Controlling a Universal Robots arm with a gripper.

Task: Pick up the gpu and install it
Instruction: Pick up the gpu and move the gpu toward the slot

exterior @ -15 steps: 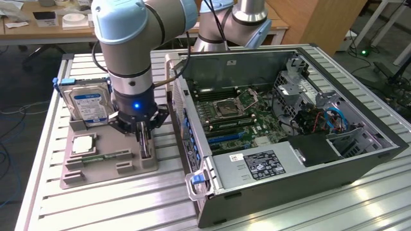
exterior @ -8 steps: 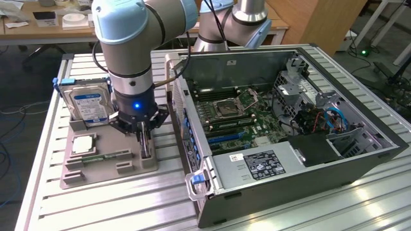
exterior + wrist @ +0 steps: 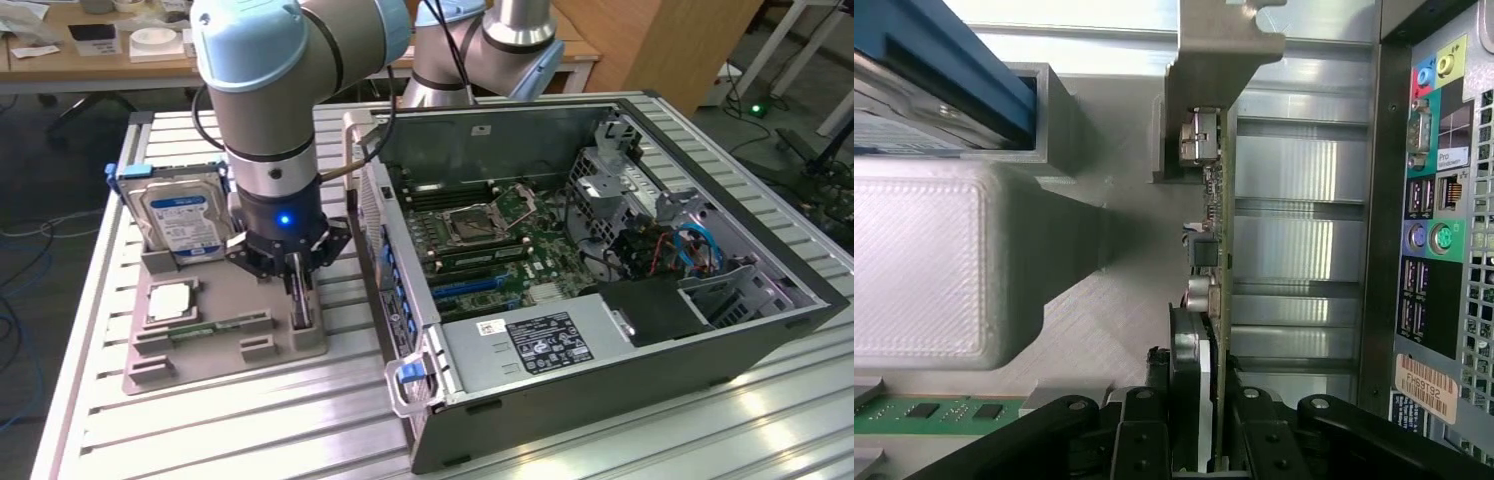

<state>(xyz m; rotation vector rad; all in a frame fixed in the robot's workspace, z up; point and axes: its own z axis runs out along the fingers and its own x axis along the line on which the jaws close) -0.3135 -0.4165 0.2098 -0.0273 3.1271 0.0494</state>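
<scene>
The gpu (image 3: 303, 305) stands on edge in a slot of the grey holder tray (image 3: 267, 355), beside the rear of the open computer case (image 3: 747, 330). My gripper (image 3: 296, 272) comes straight down onto the card. In the wrist view the gpu (image 3: 1216, 230) runs edge-on away from the black fingers (image 3: 1154, 420), its pale metal bracket (image 3: 1214, 60) at the far end. My gripper (image 3: 1209, 440) has one finger tight against each face of the card, which still sits in the tray.
A silver hard drive (image 3: 180, 215) with a blue-white label stands upright in the tray behind the gripper. A green memory stick (image 3: 214, 327) and a processor (image 3: 171, 300) lie in the tray. The case's rear ports (image 3: 1429, 210) are close beside the card. The motherboard (image 3: 494, 240) lies exposed.
</scene>
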